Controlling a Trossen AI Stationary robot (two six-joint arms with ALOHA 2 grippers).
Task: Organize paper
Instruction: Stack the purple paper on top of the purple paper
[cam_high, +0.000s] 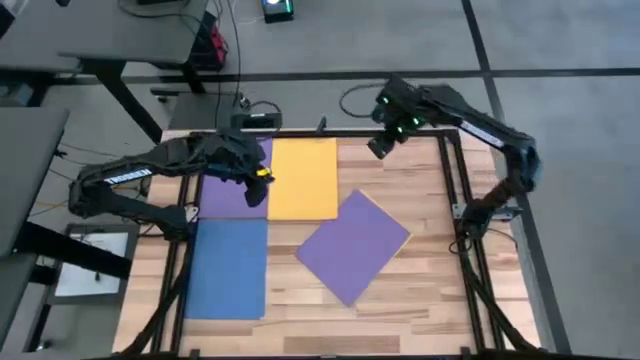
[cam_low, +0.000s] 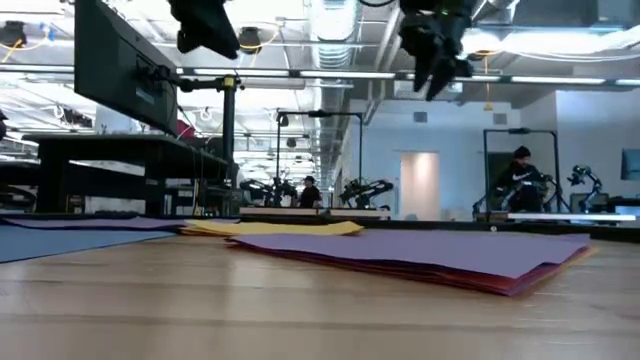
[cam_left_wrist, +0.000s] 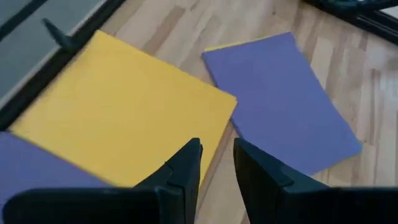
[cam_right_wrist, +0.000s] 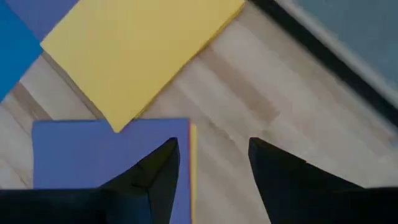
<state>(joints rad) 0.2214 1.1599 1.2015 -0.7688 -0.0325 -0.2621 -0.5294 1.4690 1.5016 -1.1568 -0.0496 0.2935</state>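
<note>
**Paper count on the wooden table**

4 flat paper spots counted from above. 1 yellow sheet (cam_high: 303, 178) lies square at the far middle of the table (cam_high: 420, 300). 1 purple sheet (cam_high: 232, 195) sits just beside it on my left side, partly under my left arm. 1 blue sheet (cam_high: 228, 268) lies nearer the front, below that purple one. 1 tilted purple stack (cam_high: 353, 246) rests at the centre, turned like a diamond; the low view shows thin red-pink and orange edges under its top sheet, so more than 1 sheet there, number not countable.

All sheets thin, matte, rectangular, plain coloured. Table is pale wood planks with a dark frame.

My left gripper (cam_high: 262, 175) hovers over the seam between purple and yellow sheets, fingers (cam_left_wrist: 186, 171) a narrow gap apart, holding nothing.

My right gripper (cam_high: 381, 146) hangs raised above the far right of the table, fingers (cam_right_wrist: 283, 171) spread wider, holding nothing.
</note>
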